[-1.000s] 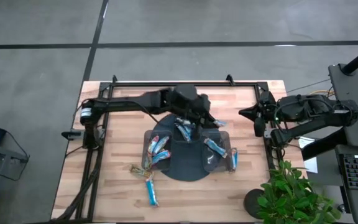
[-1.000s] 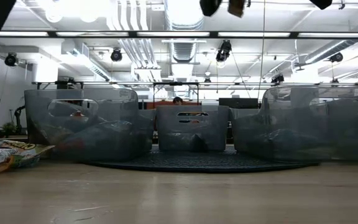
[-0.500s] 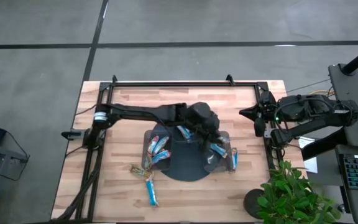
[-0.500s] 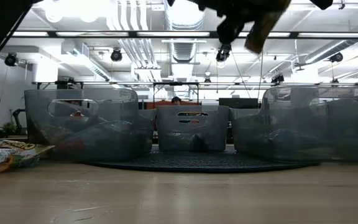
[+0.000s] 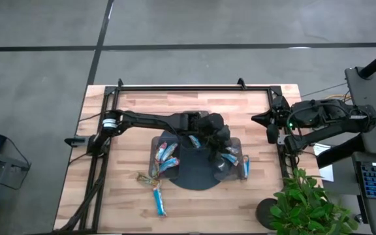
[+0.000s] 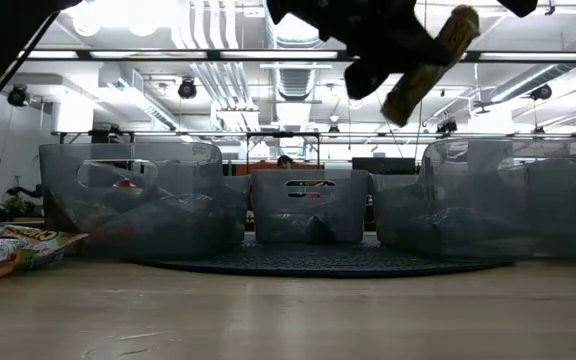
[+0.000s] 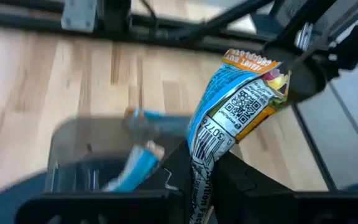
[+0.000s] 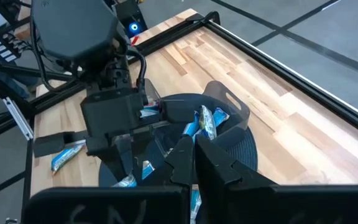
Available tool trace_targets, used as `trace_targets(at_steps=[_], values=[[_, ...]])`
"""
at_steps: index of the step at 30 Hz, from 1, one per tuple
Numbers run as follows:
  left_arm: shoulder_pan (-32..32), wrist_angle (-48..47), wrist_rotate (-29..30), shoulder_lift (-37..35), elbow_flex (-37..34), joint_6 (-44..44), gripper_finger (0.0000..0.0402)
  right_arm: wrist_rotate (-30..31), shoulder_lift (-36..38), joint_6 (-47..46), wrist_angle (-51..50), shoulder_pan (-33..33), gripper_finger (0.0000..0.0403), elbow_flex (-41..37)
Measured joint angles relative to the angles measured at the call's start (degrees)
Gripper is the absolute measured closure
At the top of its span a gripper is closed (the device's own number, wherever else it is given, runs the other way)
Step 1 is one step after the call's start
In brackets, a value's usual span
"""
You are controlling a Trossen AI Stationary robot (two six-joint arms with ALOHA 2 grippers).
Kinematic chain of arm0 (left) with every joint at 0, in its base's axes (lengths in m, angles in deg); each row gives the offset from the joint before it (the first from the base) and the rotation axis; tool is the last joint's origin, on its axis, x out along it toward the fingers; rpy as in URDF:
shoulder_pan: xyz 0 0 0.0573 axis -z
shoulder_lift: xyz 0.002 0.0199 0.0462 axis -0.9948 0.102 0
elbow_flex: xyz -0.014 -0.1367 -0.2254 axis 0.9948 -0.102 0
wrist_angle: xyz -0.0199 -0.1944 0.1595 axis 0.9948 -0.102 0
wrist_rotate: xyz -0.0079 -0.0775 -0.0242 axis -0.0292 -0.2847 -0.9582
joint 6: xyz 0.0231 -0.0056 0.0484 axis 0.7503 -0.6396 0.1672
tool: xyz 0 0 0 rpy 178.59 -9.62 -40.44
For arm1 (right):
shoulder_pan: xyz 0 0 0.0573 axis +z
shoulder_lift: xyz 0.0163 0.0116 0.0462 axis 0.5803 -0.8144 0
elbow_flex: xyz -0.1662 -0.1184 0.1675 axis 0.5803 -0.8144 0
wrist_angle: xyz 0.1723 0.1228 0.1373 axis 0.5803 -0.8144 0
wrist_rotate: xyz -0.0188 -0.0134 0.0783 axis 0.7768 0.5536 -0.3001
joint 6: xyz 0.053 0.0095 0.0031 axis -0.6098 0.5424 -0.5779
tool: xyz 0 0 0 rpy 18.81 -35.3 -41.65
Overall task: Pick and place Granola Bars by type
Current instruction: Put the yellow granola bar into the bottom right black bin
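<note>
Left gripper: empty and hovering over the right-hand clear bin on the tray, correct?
Not empty. The left wrist view shows the left gripper shut on a blue-and-orange granola bar. The rest holds: in the high view it hovers over the right-hand clear bin.

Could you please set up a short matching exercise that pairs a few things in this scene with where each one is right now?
Things:
1. left gripper
2. right gripper
3. blue bar on the bare wood
4. potted plant

Places:
A. at the table's front right corner
B. at the table's right edge, shut and empty
C. on the table in front of the dark round tray
D. above the tray, shut on a blue and orange granola bar

Pairs: 1-D, 2-B, 3-C, 4-A
</note>
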State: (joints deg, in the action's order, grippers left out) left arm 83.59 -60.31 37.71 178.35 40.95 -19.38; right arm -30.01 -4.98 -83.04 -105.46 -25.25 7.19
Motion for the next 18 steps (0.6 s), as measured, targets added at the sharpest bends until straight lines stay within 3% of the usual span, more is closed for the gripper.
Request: trace_targets(at_steps=[6, 18], values=[[-0.07, 4.70, -0.01, 1.03, 0.02, -0.10, 0.0380, 0.04, -0.02, 0.00, 0.02, 0.00, 0.0394, 0.00], [0.46, 5.37, -0.49, 4.62, 0.00, -0.21, 0.0380, 0.26, -0.04, 0.00, 0.04, 0.00, 0.0394, 0.00]])
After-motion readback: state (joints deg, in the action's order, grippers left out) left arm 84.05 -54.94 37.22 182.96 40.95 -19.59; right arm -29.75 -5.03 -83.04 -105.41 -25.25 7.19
